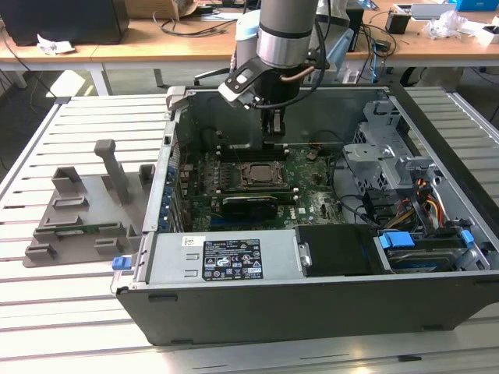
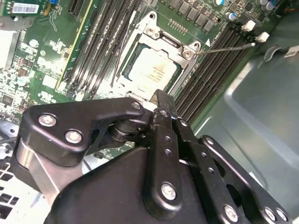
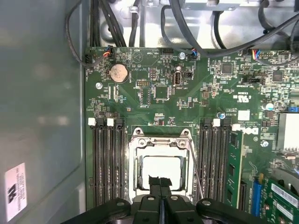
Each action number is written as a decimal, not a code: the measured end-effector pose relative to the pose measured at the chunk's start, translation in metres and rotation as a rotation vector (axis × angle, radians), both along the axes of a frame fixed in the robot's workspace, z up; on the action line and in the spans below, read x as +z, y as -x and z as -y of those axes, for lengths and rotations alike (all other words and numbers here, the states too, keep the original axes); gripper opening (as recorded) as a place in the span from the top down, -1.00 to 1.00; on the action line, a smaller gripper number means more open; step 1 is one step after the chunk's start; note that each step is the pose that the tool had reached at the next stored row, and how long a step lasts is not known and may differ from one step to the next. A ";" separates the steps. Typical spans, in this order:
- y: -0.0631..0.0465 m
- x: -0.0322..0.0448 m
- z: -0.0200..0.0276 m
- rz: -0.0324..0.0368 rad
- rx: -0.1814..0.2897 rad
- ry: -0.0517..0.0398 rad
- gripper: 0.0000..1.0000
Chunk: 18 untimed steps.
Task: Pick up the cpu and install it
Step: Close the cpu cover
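dull silver metal top, thin green rim: the cpu (image 3: 161,169) lies flat inside the square socket frame (image 3: 161,139) on the green motherboard (image 3: 154,88). in the exterior view it sits near mid-frame (image 1: 258,173), inside the open computer case (image 1: 312,304).

gripper (image 3: 160,185) hangs right above the chip, arm coming down from the top centre of the exterior view (image 1: 273,131). jaws are together, tips meeting on one line, nothing between them. in the second wrist view the black tip (image 2: 159,100) stands just over the frame's edge; contact with the chip can't be told.

handling, as judged:
- light, stiff, thin. no give under the fingers.
- smooth metal lid, likely slippery to a pinch from above.
- fragile underneath and at the socket contacts; any tilt or sliding looks risky.
- best hold looks like two opposite edges at the rim, kept level. the frame crowds those edges, so there is little room for fingers.

surface and room:
- board is dense with small parts. dark memory slots (image 3: 107,163) run along both sides of the socket, and a thin wire lever (image 3: 196,173) stands beside the frame.
- steel case walls close the board in, with cables and a drive cage toward the exterior view's right.
- case rests on a pale slatted table (image 1: 70,312). a grey fixture plate (image 1: 78,210) with upright posts sits at the exterior view's left, right beside the case.
- wooden benches (image 1: 195,39) with clutter along the top of the frame.
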<state>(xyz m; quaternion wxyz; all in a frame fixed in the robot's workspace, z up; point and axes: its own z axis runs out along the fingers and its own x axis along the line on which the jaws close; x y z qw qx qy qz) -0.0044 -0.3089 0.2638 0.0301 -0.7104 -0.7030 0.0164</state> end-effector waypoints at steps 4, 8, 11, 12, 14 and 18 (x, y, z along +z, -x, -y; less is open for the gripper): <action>0.000 0.0074 0.0000 0.0000 0.000 0.0007 0.79; 0.000 0.0187 0.0000 0.0000 0.000 0.0022 0.79; 0.000 0.0255 0.0000 0.0000 0.000 0.0024 0.79; -0.001 0.0279 0.0000 0.0000 0.000 0.0026 0.79; -0.001 0.0326 0.0000 0.0000 0.000 0.0026 0.79; -0.001 0.0425 0.0000 0.0000 0.000 0.0027 0.79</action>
